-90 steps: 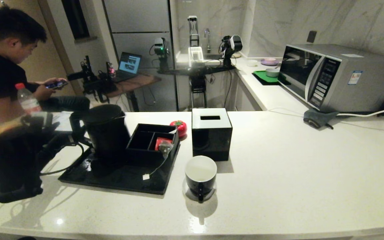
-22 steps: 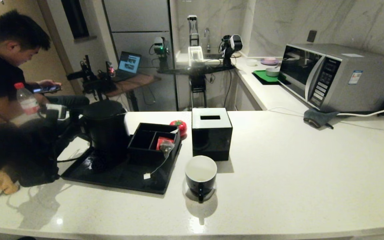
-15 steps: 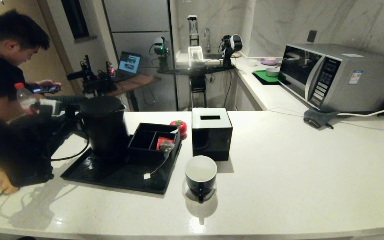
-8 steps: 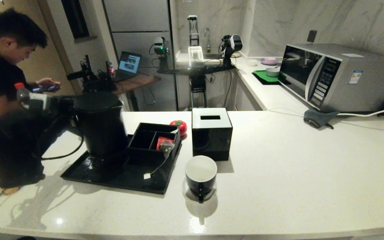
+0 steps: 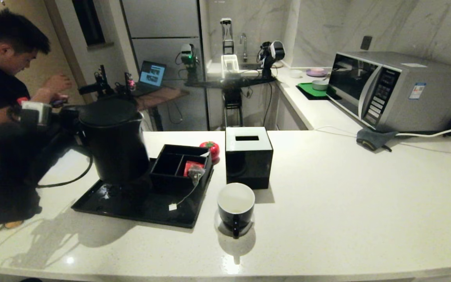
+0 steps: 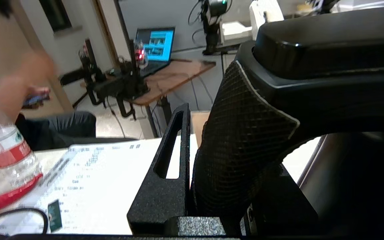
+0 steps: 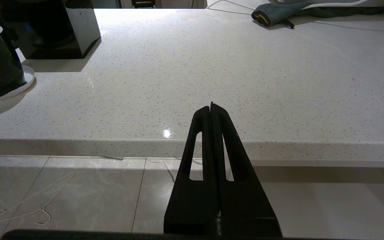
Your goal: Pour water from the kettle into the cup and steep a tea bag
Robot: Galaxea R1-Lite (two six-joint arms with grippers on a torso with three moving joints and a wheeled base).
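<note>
The tall black kettle [image 5: 114,141] hangs upright just above the left part of the black tray [image 5: 131,213]. My left gripper [image 5: 69,117] is shut on its textured loop handle [image 6: 242,140], with one finger [image 6: 172,156] showing beside it. The small black cup [image 5: 236,203] with a white inside stands on a white saucer to the right of the tray. The tea bag [image 5: 195,172] lies over the edge of the divided black box [image 5: 170,164], and its string runs down to a white tag [image 5: 171,207] on the tray. No water shows. My right gripper [image 7: 211,106] is shut and empty, just out past the counter's front edge.
A black tissue box [image 5: 248,156] stands behind the cup, with a red tomato-shaped thing [image 5: 210,149] to its left. A microwave [image 5: 390,90] and a grey cloth [image 5: 372,139] are at the back right. A seated person and a water bottle [image 6: 8,153] are at the left.
The kettle, held by my left gripper, has risen off the tray and shifted slightly to the left. The right arm has not moved.
</note>
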